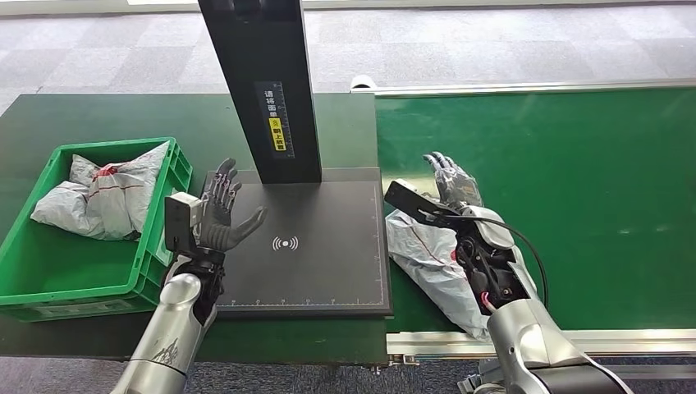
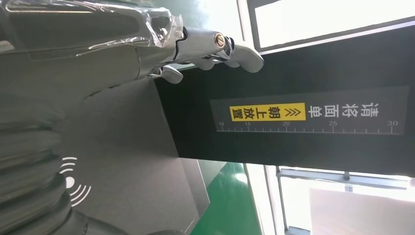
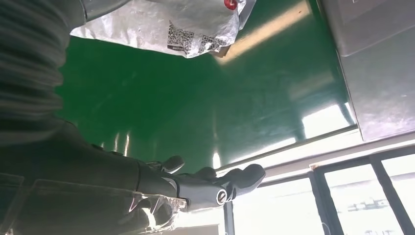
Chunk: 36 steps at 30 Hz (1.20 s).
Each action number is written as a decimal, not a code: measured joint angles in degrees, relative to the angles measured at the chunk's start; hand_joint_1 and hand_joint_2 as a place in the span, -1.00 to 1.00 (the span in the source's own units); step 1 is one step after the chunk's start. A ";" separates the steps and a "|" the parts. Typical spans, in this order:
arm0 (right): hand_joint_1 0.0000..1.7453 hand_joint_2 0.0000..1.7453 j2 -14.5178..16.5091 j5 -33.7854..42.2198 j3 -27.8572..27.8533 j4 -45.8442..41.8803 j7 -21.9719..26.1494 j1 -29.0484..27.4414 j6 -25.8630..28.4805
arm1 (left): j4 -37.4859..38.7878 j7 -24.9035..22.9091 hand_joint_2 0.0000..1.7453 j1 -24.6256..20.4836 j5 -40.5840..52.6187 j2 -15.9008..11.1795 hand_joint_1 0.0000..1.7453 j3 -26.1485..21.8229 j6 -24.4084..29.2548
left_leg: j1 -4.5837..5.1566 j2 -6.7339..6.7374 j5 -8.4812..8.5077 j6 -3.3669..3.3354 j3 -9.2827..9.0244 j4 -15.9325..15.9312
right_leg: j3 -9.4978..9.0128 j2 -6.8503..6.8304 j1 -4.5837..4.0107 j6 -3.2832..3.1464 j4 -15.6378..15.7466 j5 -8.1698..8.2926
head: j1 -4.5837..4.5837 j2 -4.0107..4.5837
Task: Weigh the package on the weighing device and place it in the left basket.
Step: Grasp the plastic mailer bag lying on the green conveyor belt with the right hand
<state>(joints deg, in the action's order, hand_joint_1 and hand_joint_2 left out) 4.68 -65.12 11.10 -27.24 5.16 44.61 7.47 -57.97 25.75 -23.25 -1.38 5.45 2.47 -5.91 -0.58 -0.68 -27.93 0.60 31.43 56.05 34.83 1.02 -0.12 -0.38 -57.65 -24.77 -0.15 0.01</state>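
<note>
Now my right hand [image 1: 450,182] hovers open above the grey package [image 1: 427,263] lying lower centre-right on the green belt [image 1: 591,197], while my open left hand [image 1: 220,215] waits beside the scale plate [image 1: 328,271], ready to receive.

The right forearm covers the upper right part of the grey package [image 1: 427,258] on the green belt, but most of it shows. The scale's black post [image 1: 263,82] is cut off by the head view's top edge. Parcels in the green basket [image 1: 49,283] overlap, hiding their outlines. The post's small scale numbers [image 2: 308,125] are barely legible.
</note>
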 joint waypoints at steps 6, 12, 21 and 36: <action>-1.00 1.00 -1.07 -2.95 1.31 -2.32 -3.88 -0.60 0.49 | -0.15 0.01 1.00 0.19 0.00 -0.07 -1.00 -0.03 0.01 | 0.00 0.00 0.00 0.00 0.00 0.00 | 0.02 0.00 0.00 0.00 0.00 0.00 | -0.01 -0.01; -1.00 1.00 -7.03 -7.54 5.75 -1.10 -10.86 -0.44 -16.06 | 1.38 0.41 1.00 -0.67 0.00 -0.16 -1.00 -0.14 -0.09 | 0.04 -0.12 0.00 -0.01 0.00 0.03 | -0.02 -0.12 0.04 0.01 0.02 0.00 | 0.01 0.00; -1.00 1.00 -13.64 -10.29 12.67 4.33 -10.80 -0.88 -24.63 | 7.23 1.86 1.00 -4.88 0.09 -0.02 -1.00 -0.15 0.12 | 0.02 -0.17 0.00 -0.01 0.01 0.03 | -0.01 -0.12 0.04 0.04 0.02 0.03 | 0.00 0.00; -0.50 1.00 -17.99 -11.59 19.99 6.10 -4.91 -1.38 -28.77 | 8.76 2.12 1.00 -5.29 -0.02 0.17 -1.00 -0.13 0.56 | 0.04 -0.15 0.00 -0.04 0.03 0.03 | -0.01 -0.13 0.07 0.05 0.02 0.03 | -0.01 -0.01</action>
<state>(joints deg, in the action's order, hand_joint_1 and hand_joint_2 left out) -13.32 -76.71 31.09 -21.14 0.24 43.22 -21.29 -49.21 27.87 -28.55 -1.40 5.62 2.34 -5.36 -0.54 -0.83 -27.93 0.57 31.46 56.08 34.82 0.88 -0.05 -0.33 -57.62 -24.74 -0.16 0.00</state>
